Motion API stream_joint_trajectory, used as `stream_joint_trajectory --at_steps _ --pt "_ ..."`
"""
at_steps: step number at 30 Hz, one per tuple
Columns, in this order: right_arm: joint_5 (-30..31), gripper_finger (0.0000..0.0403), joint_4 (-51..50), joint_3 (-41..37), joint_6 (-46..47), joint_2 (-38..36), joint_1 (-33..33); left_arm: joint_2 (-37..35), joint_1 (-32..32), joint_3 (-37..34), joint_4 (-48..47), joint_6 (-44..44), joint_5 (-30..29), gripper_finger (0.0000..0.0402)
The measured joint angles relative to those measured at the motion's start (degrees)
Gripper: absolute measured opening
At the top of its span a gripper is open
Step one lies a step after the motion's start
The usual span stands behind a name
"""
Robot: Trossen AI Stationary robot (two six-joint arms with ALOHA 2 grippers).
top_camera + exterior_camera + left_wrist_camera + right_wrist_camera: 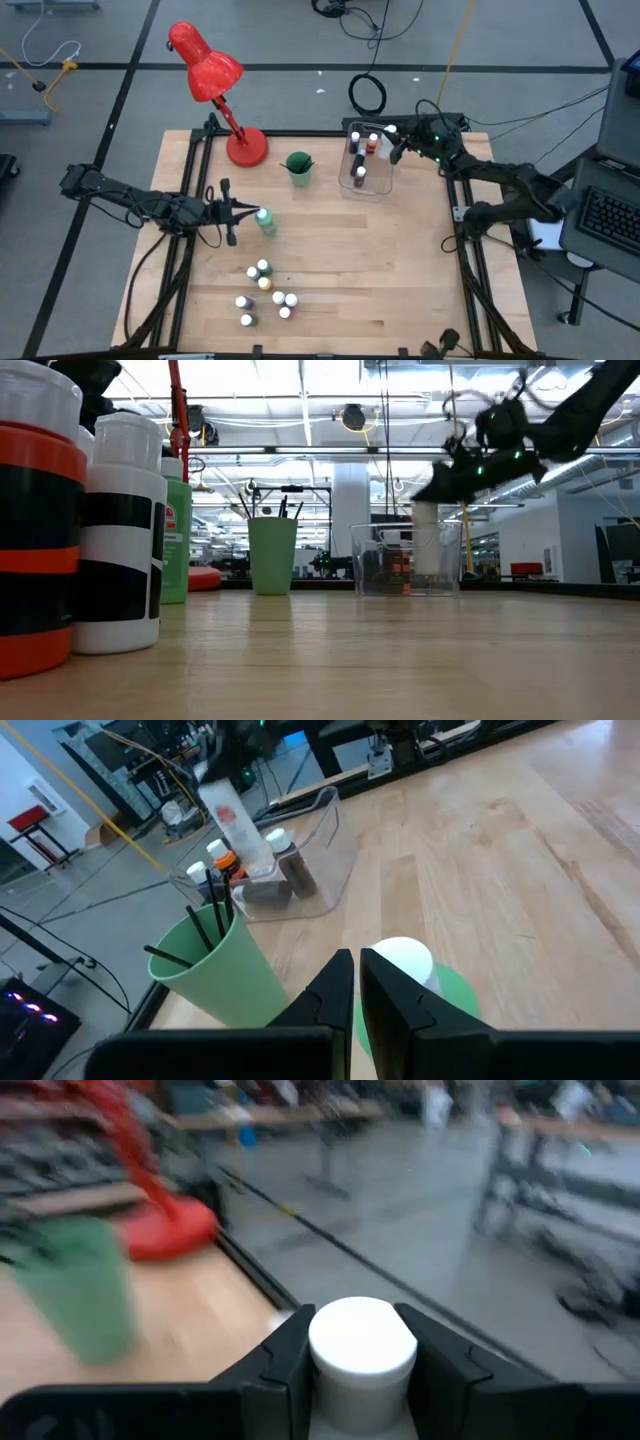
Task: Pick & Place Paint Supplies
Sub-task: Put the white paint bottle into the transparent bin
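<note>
The right gripper (362,1355) squeezes the tall white bottle (362,1342) above the clear bin (366,160). Next, lower it in. The left gripper (357,982) waits, pinched closed, holding nothing, beside the green bottle (265,221).

Low view: right gripper (432,495) at upper right, clamped on white bottle (425,540) over clear bin (405,560). Green cup (272,555) with brushes (285,508) mid-frame. Small bottles (120,530) close-up at left.
</note>
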Motion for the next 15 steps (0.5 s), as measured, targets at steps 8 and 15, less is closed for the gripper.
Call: stream_joint_trajectory --at_steps 8,15 --pt "0.7 0.0106 6.7 1.9 -1.9 12.0 -1.1 0.0 0.0 0.0 0.0 1.6 0.2 0.0026" --pt "3.7 0.0106 11.7 2.3 -1.3 15.7 -1.3 0.0 0.0 0.0 -0.1 0.8 1.4 0.0026"
